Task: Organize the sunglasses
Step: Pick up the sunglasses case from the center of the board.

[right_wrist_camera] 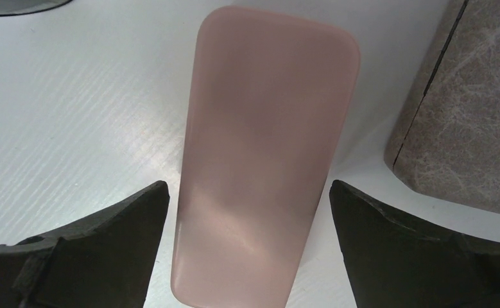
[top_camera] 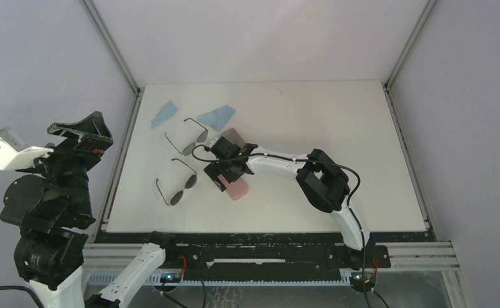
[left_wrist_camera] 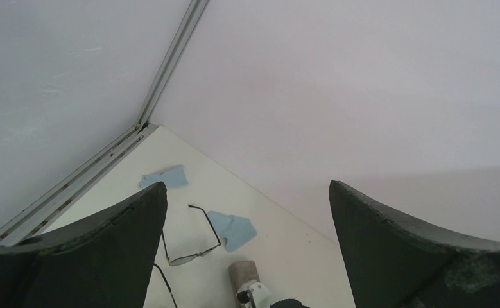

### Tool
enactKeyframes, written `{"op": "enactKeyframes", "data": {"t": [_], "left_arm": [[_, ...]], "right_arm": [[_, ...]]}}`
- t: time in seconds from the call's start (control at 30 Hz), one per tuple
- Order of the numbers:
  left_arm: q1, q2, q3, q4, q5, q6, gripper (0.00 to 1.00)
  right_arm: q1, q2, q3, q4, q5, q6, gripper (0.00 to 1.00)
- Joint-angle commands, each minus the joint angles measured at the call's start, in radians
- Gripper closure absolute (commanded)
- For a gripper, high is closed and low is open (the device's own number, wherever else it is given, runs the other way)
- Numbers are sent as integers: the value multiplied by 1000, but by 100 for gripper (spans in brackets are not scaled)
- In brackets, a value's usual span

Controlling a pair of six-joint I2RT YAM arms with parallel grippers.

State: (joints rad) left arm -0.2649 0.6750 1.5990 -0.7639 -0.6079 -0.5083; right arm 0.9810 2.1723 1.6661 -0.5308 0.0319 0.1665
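Note:
Two pairs of sunglasses lie on the white table's left side: a squarish-lensed pair [top_camera: 186,138] [left_wrist_camera: 192,247] and, nearer the front, a round-lensed pair [top_camera: 176,187]. Both have their temples unfolded. My right gripper [top_camera: 223,174] [right_wrist_camera: 248,250] is low over a pink oblong case [top_camera: 238,188] [right_wrist_camera: 266,147]. It is open, with one finger on each side of the case and a gap of table showing on both sides. My left gripper [top_camera: 83,128] [left_wrist_camera: 247,256] is raised off the table's left edge, open and empty, looking toward the back left corner.
A grey-brown case [top_camera: 233,136] [right_wrist_camera: 465,109] [left_wrist_camera: 242,273] lies just behind the pink one. Two light blue cloths [top_camera: 164,113] [top_camera: 217,116] [left_wrist_camera: 165,177] [left_wrist_camera: 233,230] lie near the back left. Enclosure walls [left_wrist_camera: 362,96] surround the table [top_camera: 337,122].

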Motion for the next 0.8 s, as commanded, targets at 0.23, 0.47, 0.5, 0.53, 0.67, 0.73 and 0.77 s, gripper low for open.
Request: {"op": "enactKeyframes", "data": {"t": [0.23,0.47,0.5,0.53,0.67,0.73,0.77], "left_arm": [[8,-42,-101,18,18,46,0],[7,-78,-268,-140,82,66,0],[8,-70,-287,-178,96,65,0],[7,-56,-303,-212,108,65,0],[7,27,-366,-300,217,81,0],[7,56,-394,-296,326,122,7],[7,61,-405,-293,351,125,10]], "right_arm": [[11,15,66,-34,77,-40,23],[9,-38,59,-43,77,-31,48],[6,-56,52,-39,68,-29,55],[5,-76,42,-35,60,-26,63],[-29,-219,-68,35,15,28,94],[-57,-309,-164,102,-28,77,100],[-74,-357,-221,138,-47,104,100]]}}
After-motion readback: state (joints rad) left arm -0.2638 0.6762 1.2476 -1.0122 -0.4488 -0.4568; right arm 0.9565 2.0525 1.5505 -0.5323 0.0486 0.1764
